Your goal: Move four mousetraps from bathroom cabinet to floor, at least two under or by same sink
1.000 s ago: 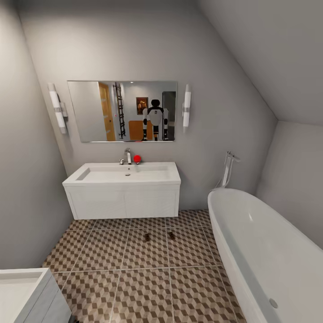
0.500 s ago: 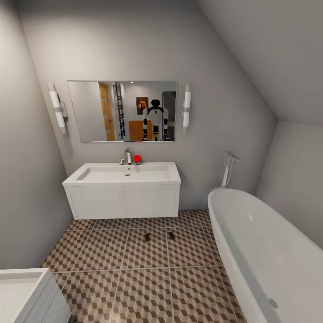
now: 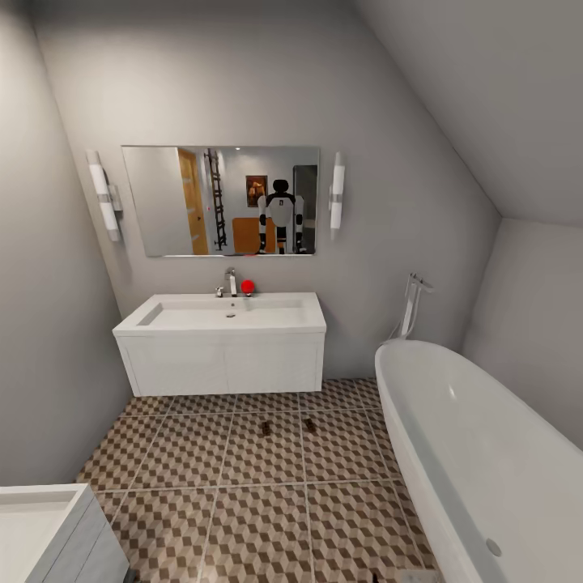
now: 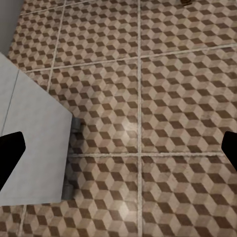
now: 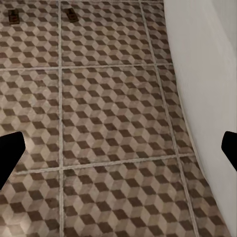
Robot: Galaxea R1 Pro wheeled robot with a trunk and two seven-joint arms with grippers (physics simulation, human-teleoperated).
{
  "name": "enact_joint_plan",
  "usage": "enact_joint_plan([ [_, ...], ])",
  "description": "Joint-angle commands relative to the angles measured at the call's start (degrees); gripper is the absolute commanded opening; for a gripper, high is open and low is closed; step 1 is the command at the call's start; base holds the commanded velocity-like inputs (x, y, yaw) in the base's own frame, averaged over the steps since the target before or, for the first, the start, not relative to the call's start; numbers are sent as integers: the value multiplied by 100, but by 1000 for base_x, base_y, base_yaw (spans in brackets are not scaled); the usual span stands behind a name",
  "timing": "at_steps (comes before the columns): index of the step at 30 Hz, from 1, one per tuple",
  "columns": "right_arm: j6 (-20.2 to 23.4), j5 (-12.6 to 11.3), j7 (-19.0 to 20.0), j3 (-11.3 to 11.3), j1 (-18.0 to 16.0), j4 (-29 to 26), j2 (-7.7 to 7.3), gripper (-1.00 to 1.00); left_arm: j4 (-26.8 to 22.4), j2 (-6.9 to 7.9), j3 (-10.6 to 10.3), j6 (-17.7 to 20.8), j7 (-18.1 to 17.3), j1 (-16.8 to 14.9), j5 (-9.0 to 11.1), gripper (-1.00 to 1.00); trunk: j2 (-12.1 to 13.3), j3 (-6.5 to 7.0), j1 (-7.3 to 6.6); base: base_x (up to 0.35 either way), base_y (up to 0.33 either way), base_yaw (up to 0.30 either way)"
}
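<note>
- Two mousetraps (image 3: 265, 427) (image 3: 309, 423) lie flat on the bathroom floor (image 3: 267, 494), side by side on the same tile row, just in front of the white vanity that carries the bathroom sink (image 3: 223, 314).
- I judge they sit there on purpose: the task asks for at least two traps under or directly beside one sink, and this pair is close to its front (whether it counts as "directly next to" I cannot decide from here).
- The right wrist view shows the same pair (image 5: 13, 17) (image 5: 72, 14) far ahead on the tiles, with the white wall of the bathtub (image 5: 202, 74) along one side.
- The right gripper (image 5: 118, 148) has its two dark fingertips wide apart at the picture's edges, and nothing is between them.
- The left gripper (image 4: 118, 148) is the same, spread and empty, over bare tiles and beside a pale cabinet (image 4: 29, 143).
- Both hands point down at the floor, which suits a robot that carries nothing now.
- Only two traps are in sight, so I judge that two more must be fetched from the cabinet.
- In the mirror (image 3: 220, 201) a small reflection of the robot stands facing the sink wall.
</note>
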Motion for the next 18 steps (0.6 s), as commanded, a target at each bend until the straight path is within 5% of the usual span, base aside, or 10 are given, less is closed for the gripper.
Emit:
enact_joint_plan([
  [1,3,-43,-25,53,-2,-16,-2,100,23,-5,-49,-34,2,-6,36,100,-4,-2,2,0,0,0],
  [10,32,-48,-18,61,-2,-51,-5,100,27,0,-51,-42,-22,-8,35,100,-4,-2,2,-11,0,0],
  [18,34,-48,-18,61,-2,-52,-4,100,27,1,-51,-43,-29,-5,35,100,-4,-2,2,-261,0,0],
])
